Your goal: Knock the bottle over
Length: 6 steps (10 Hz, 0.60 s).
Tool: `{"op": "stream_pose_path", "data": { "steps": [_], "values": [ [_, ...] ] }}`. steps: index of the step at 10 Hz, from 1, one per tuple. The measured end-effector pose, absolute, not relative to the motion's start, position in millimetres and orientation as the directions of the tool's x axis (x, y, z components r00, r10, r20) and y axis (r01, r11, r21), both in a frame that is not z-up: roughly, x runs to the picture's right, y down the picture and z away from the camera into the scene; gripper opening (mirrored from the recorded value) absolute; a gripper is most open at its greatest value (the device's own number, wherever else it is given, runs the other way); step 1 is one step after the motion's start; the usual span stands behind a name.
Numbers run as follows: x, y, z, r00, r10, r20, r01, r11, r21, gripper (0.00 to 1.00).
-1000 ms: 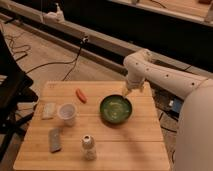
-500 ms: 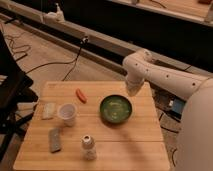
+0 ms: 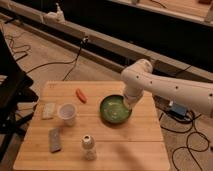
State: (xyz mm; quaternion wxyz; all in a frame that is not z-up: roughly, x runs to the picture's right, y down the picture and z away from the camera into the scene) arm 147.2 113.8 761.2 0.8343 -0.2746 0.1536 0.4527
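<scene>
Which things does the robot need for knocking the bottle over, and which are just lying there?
For the job: the bottle, standing upright; the gripper, by the right rim of the green bowl.

Just lying about: the green bowl, plastic cup, orange stick, pale packet, grey packet.

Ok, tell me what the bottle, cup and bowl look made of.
The bottle: whitish translucent plastic, probably; ribbed body. The cup: thin translucent plastic, pale see-through wall. The bowl: glossy green, ceramic or hard plastic, unclear. The gripper hangs at the bowl's right rim.
</scene>
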Motion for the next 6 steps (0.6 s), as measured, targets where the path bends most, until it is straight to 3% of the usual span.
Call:
{"op": "stream_pose_path", "data": {
  "steps": [6],
  "values": [
    [143, 239, 751, 0.577, 0.578, -0.576, -0.812, 0.334, -0.478, 0.0]
  ]
}}
